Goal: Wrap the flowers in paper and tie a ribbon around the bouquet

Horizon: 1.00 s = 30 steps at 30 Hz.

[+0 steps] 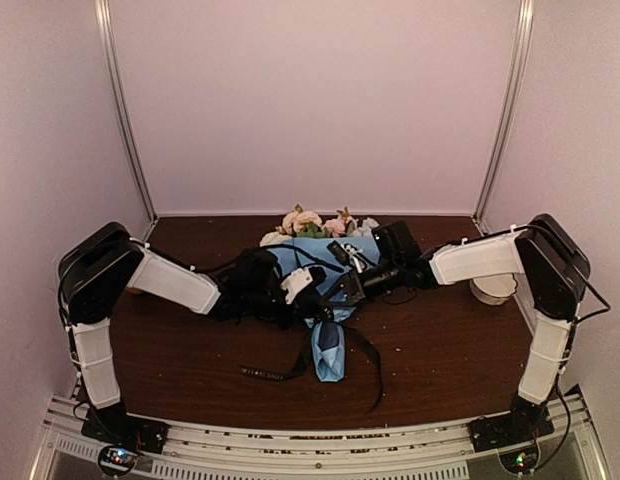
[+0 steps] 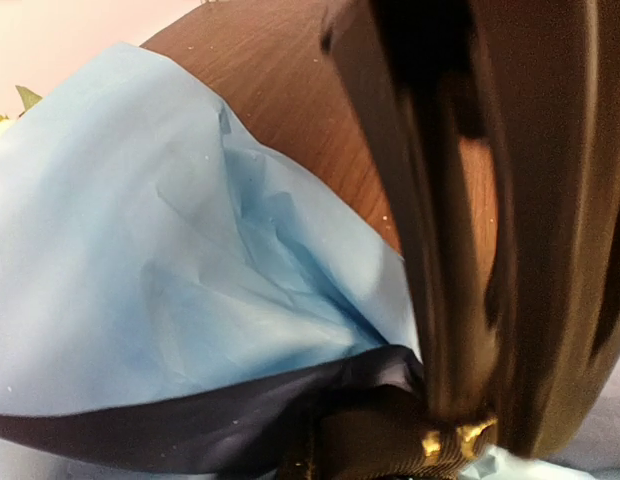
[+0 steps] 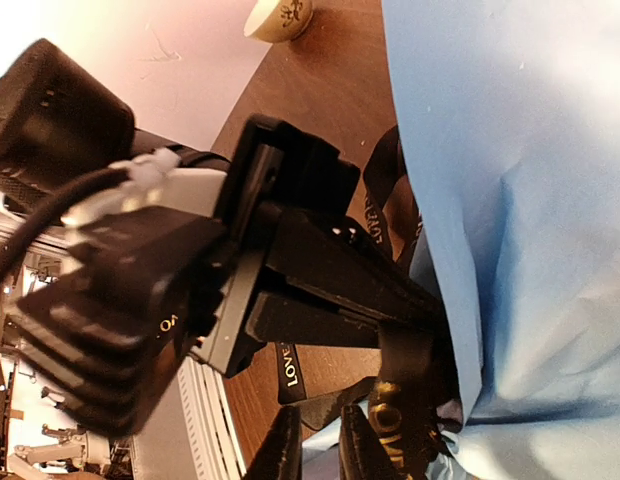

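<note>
Pinching one ribbon (image 3: 398,435) on one bouquet (image 2: 140,250) — left claw (image 3: 435,322) clenched, right claw (image 3: 325,452) unclear

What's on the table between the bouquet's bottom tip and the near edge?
In the top view, just bare table straight below the bouquet tip. The ribbon tails trail off to either side.

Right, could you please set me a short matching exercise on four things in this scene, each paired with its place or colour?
Things:
1 flower heads
2 ribbon
3 paper
4 cup

Descriptions:
A blue, wrapped into a cone
B standing alone at the right side of the table
C black, ends trailing toward the near edge
D cream and pink

Pairs: 1-D, 2-C, 3-A, 4-B.
</note>
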### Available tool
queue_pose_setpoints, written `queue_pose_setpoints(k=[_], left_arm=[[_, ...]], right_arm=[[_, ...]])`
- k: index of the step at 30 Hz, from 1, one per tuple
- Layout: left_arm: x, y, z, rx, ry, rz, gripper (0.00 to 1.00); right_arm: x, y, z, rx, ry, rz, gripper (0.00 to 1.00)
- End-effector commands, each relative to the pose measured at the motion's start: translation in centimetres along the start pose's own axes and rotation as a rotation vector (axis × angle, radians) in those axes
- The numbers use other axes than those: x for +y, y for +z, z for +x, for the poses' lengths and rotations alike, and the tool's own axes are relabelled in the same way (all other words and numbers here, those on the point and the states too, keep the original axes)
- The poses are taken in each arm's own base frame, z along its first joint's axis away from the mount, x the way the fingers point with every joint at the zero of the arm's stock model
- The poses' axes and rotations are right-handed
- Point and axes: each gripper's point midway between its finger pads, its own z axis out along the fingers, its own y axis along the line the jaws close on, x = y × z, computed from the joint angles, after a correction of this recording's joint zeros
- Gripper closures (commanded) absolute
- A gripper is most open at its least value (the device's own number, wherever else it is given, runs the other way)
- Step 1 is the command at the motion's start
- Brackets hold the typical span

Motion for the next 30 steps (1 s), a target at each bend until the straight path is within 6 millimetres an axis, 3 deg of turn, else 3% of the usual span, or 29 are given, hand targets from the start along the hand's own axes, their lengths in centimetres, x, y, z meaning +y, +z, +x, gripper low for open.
queue_pose_setpoints(k=[1, 3, 7, 12, 18, 30], left_arm=[[0.0, -0.6, -1.6, -0.067, 0.007, -0.009, 1.00], [0.0, -0.8, -1.7, -0.071, 0.008, -0.010, 1.00], [-0.2, -1.3, -2.1, -0.089, 0.013, -0.008, 1.00], [-0.7, -2.1, -2.8, -0.120, 0.025, 0.000, 1.00], [-1.0, -2.0, -3.1, -0.130, 0.029, 0.012, 1.00], [-1.0, -1.3, -2.8, -0.112, 0.027, 0.026, 1.00]], right_arm=[[1.4, -2.9, -2.6, -0.128, -0.037, -0.020, 0.85], [0.9, -2.9, -2.8, -0.142, -0.014, -0.021, 0.84], [-2.1, -2.1, -1.8, -0.110, 0.021, 0.101, 0.85], [-3.4, -1.1, -1.1, -0.073, 0.029, 0.146, 0.84], [-2.8, 0.8, -0.3, -0.012, 0.021, 0.092, 0.77], [-1.2, 1.4, -0.7, -0.047, 0.043, -0.025, 0.68]])
